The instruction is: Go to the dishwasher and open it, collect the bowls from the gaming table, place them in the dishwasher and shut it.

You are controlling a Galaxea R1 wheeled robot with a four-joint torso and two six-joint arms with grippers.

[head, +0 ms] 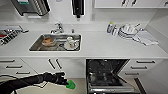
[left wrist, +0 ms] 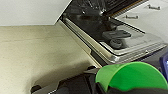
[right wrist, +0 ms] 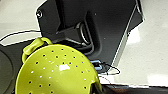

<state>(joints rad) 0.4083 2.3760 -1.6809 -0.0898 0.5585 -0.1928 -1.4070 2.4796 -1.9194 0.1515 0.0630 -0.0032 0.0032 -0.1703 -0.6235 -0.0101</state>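
Dishwasher (head: 107,75) open (door down); green bowl (head: 70,85) beside it, yellow-green bowl (right wrist: 58,72) perforated.

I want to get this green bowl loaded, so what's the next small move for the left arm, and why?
Probably carry the left tool rightward toward the dishwasher. In the head view it holds the green bowl over the floor, left of the open door, and the left wrist view shows the dark interior some way beyond the bowl, so it likely isn't over the rack yet.
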